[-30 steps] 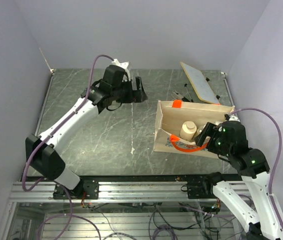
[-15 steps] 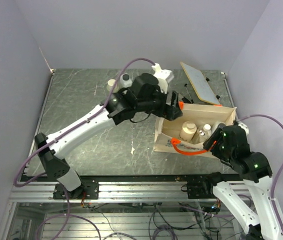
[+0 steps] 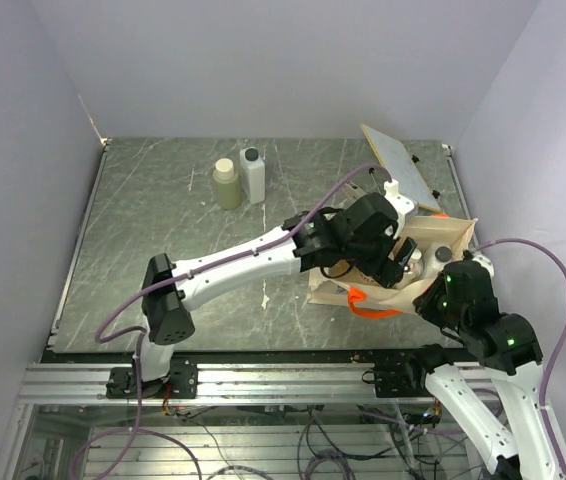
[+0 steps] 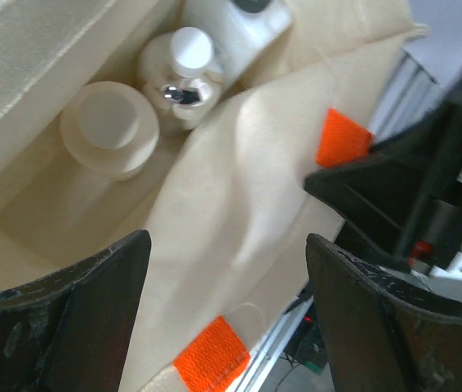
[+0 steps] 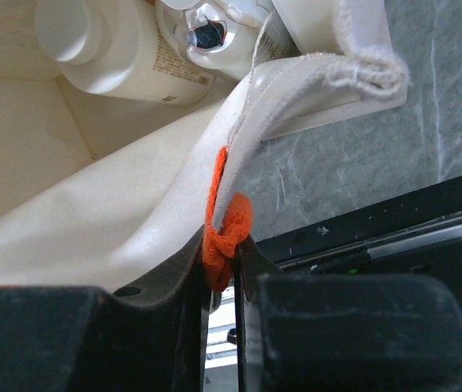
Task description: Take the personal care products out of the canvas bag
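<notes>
Canvas bag (image 3: pixel 453 236), soft and slumping, right side of desk (image 3: pixel 163 230); right jaws clenched on its orange handle (image 5: pixel 224 233). Left jaws released over cream round bottle (image 4: pixel 108 126) inside: light, rigid, slick; grip below cap.

An olive-green bottle (image 3: pixel 226 185) and a white bottle (image 3: pixel 252 176) are seen upright, side by side, far back on a dark table (image 3: pixel 143 230). The left arm (image 3: pixel 263 258) is stretched into the canvas bag (image 3: pixel 455 236); the right arm (image 3: pixel 475 318) is placed at its near edge.

Marbled table (image 3: pixel 163 230), olive bottle (image 3: pixel 227 185), white bottle (image 3: pixel 252 175), canvas bag (image 3: pixel 450 237), board (image 3: pixel 400 165)
</notes>
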Controlling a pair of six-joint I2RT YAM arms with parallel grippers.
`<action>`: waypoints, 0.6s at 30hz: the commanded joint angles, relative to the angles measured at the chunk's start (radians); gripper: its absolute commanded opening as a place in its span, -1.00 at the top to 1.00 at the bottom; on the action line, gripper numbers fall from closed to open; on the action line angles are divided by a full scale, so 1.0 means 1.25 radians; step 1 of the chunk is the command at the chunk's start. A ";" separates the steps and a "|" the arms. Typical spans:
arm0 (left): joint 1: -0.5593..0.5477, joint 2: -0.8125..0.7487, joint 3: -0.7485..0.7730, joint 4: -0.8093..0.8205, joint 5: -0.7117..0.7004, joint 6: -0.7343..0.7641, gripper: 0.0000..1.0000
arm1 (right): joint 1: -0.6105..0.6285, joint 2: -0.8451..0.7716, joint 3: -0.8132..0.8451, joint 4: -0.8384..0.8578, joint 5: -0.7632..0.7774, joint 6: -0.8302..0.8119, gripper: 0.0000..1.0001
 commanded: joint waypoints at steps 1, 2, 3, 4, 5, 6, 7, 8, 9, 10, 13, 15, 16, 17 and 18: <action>-0.002 0.041 0.046 -0.050 -0.135 0.005 -0.72 | 0.002 -0.019 -0.013 -0.025 0.003 -0.037 0.69; -0.002 0.048 0.045 -0.049 -0.162 0.000 -0.70 | 0.003 -0.024 -0.014 -0.023 0.003 -0.039 0.70; -0.002 0.057 0.045 -0.045 -0.176 -0.001 -0.69 | 0.002 -0.028 -0.016 -0.021 0.005 -0.036 0.73; -0.002 0.068 0.048 -0.045 -0.188 -0.001 -0.71 | 0.002 -0.033 -0.018 -0.020 0.009 -0.032 0.77; -0.002 0.081 0.061 -0.050 -0.199 0.000 -0.75 | 0.002 -0.037 -0.021 -0.018 0.011 -0.031 0.81; -0.002 0.095 0.070 -0.057 -0.206 0.001 -0.80 | 0.002 -0.039 -0.022 -0.016 0.012 -0.030 0.84; -0.002 0.112 0.082 -0.064 -0.207 0.003 -0.84 | 0.002 -0.040 -0.022 -0.014 0.013 -0.031 0.84; -0.002 0.130 0.097 -0.073 -0.209 0.004 -0.88 | 0.002 -0.040 -0.022 -0.011 0.011 -0.033 0.81; -0.002 0.148 0.111 -0.079 -0.206 0.005 -0.90 | 0.002 -0.039 -0.022 -0.012 0.011 -0.033 0.81; -0.002 0.163 0.120 -0.082 -0.205 0.005 -0.93 | 0.002 -0.038 -0.021 -0.011 0.010 -0.035 0.80; -0.002 0.197 0.128 -0.075 -0.211 -0.001 -0.98 | 0.002 -0.037 -0.021 -0.009 0.004 -0.043 0.78; -0.002 0.225 0.144 -0.083 -0.233 -0.009 -1.00 | 0.002 -0.037 -0.021 -0.008 0.003 -0.044 0.78; -0.002 0.244 0.148 -0.085 -0.240 -0.009 -1.00 | 0.002 -0.037 -0.022 -0.007 0.002 -0.044 0.79; -0.002 0.258 0.156 -0.088 -0.246 -0.005 -0.99 | 0.003 -0.038 -0.023 -0.007 0.002 -0.045 0.79; -0.002 0.272 0.165 -0.093 -0.257 0.000 -0.99 | 0.002 -0.038 -0.023 -0.005 0.001 -0.046 0.79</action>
